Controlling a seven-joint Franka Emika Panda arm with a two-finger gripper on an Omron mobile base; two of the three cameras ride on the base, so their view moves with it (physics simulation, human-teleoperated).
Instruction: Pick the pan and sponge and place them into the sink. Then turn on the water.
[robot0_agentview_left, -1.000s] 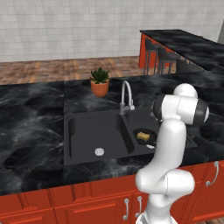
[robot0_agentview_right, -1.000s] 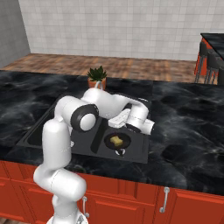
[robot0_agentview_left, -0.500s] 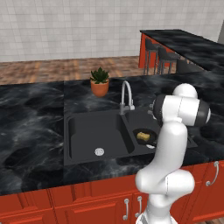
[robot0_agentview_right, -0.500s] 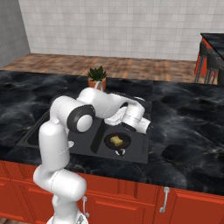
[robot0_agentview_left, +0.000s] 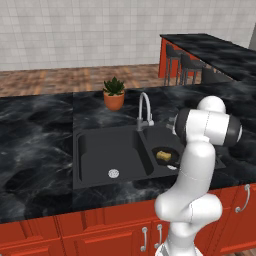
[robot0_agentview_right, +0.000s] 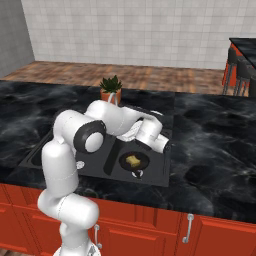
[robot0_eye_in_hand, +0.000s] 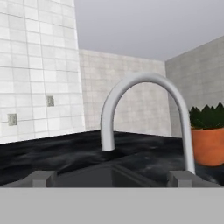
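Note:
The black single-basin sink (robot0_agentview_left: 97, 150) lies in the dark marble counter. On its right drainboard rests the small black pan (robot0_agentview_left: 166, 156), and the yellow sponge (robot0_agentview_left: 162, 156) lies inside it. The right base view shows the same pan (robot0_agentview_right: 135, 162) and sponge (robot0_agentview_right: 132, 160) under my white hand (robot0_agentview_right: 152, 136). My gripper (robot0_eye_in_hand: 111, 178) is open and holds nothing. It looks level at the curved silver faucet (robot0_eye_in_hand: 131, 83), which stands close ahead between the two fingertips (robot0_eye_in_hand: 41, 178). I see no water at the faucet (robot0_agentview_left: 145, 105).
An orange plant pot (robot0_agentview_left: 114, 99) stands on the counter behind the sink, right of the faucet in the hand view (robot0_eye_in_hand: 208, 144). My arm's elbow (robot0_agentview_left: 210, 127) hangs over the counter's front right. Red cabinets run below, and a bar counter (robot0_agentview_left: 215, 47) with stools stands at the back right.
My hand has shifted slightly left over the right drainboard toward the faucet. The pan and sponge have stayed put, and the jaws remain wide.

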